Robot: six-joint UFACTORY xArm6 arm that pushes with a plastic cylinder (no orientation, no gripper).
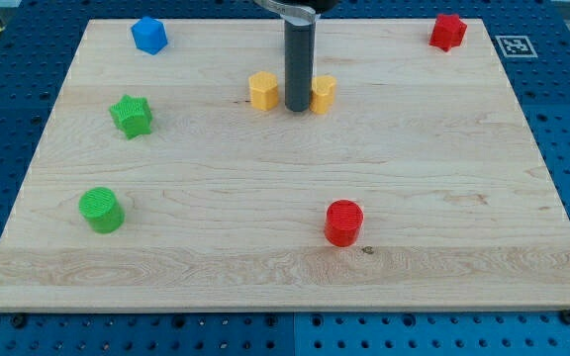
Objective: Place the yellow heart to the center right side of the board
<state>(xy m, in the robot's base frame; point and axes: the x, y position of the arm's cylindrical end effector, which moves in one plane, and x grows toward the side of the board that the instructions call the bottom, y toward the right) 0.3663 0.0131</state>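
Two yellow blocks lie near the top middle of the board. One yellow block [263,90] is just left of the rod. The other yellow block [323,95] is just right of it and partly hidden by it. The right one of them is the heart. My tip [298,109] rests on the board between the two, touching or nearly touching the right one.
A blue block [149,35] sits at the top left, a red block [447,32] at the top right. A green star [131,116] and a green cylinder [100,210] are on the left. A red cylinder [343,222] lies at the bottom middle of the wooden board [463,198].
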